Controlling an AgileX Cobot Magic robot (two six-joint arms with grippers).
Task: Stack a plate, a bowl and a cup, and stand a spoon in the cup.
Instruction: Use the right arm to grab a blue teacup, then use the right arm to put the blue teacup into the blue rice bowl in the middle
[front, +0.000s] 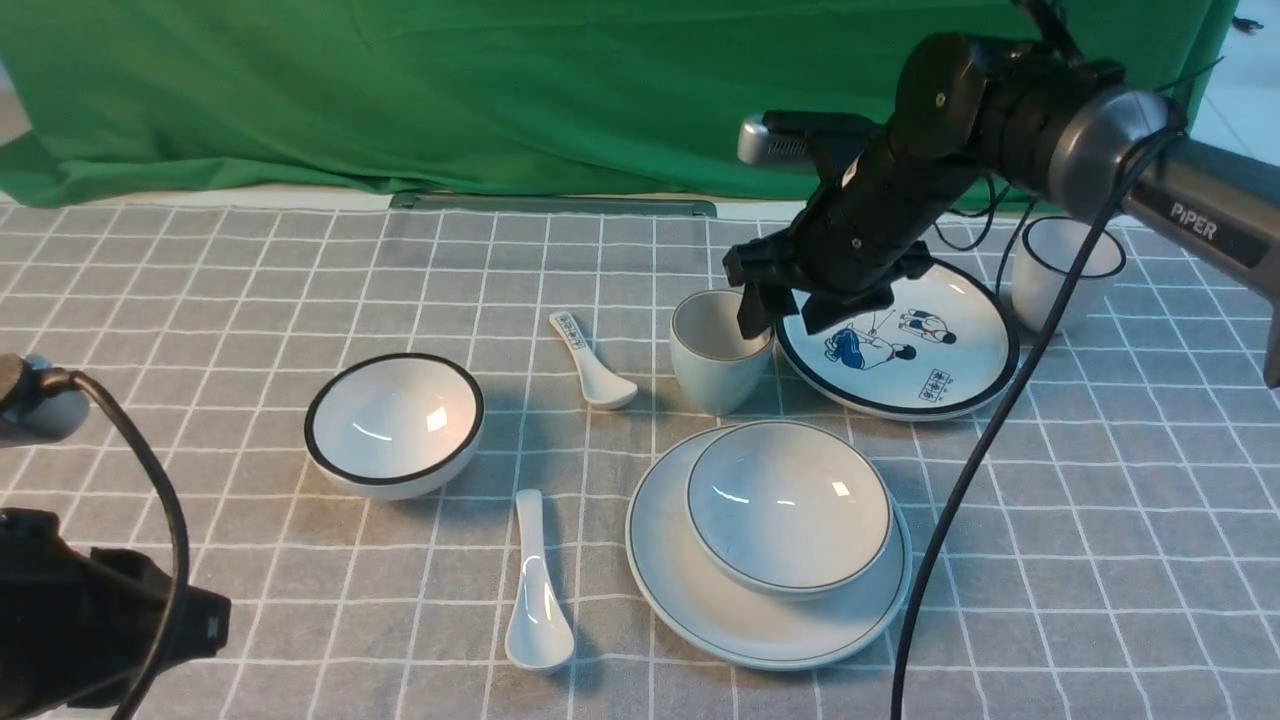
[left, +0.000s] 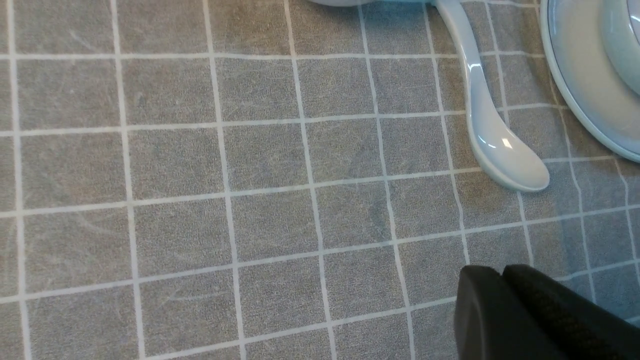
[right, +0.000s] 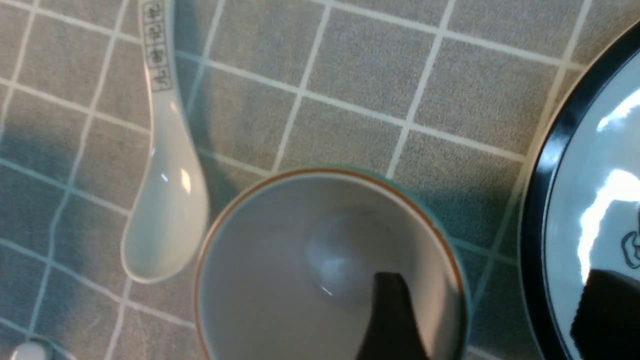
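Note:
The bowl (front: 788, 505) sits in the plate (front: 660, 560) at the front centre. Behind them the cup (front: 715, 375) stands upright and empty. My right gripper (front: 790, 318) is open and straddles the cup's right wall: one finger (right: 390, 310) hangs inside the cup (right: 280, 265), the other (right: 605, 310) outside, over the cartoon plate. The plain spoon (front: 535, 590) lies flat left of the plate, bowl end toward me. My left gripper (left: 500, 272) is shut on nothing, high at the front left, a few squares short of the spoon (left: 492, 145).
A printed-handle spoon (front: 590, 365) lies just left of the cup. The black-rimmed cartoon plate (front: 960, 350) lies right of it, almost touching. A black-rimmed bowl (front: 395, 420) stands at the left and a black-rimmed cup (front: 1060, 270) at the back right. Green cloth hangs behind.

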